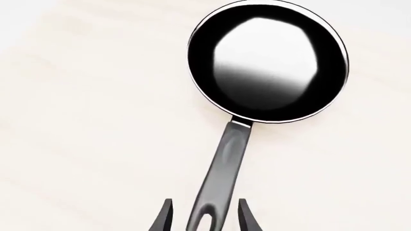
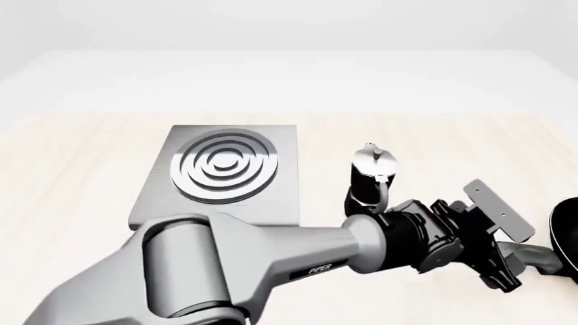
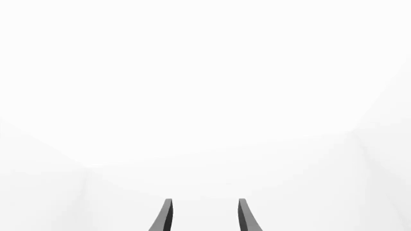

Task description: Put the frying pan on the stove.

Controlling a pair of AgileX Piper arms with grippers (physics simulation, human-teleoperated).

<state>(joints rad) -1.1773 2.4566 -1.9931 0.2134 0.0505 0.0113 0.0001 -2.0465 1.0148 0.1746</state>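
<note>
The left fingers (image 1: pixel 204 215) are standing apart on either side of the loop end of the frying pan's handle, with a gap showing between each tip and the handle, so they are gripping nothing. The handle is running straight out from between them to the round black bowl of the frying pan (image 1: pixel 268 60), which is lying flat on the pale desk (image 1: pixel 83 125) with a bright sheen across its inside.

In the front view the left arm is reaching across from the left to the near right part of the desk, its wrist hiding most of the handle; only a sliver of the pan (image 2: pixel 567 233) is showing at the right edge. A small black-and-silver moka pot (image 2: pixel 372 177) is standing upright just behind the arm. The stove (image 2: pixel 221 175), a grey square slab with concentric rings, is lying well apart from the pan, further back and to the left, with nothing on it.

The right fingers (image 3: pixel 204 215) are also standing apart with nothing between them, pointing at plain white background; the right arm is not appearing in the front view.
</note>
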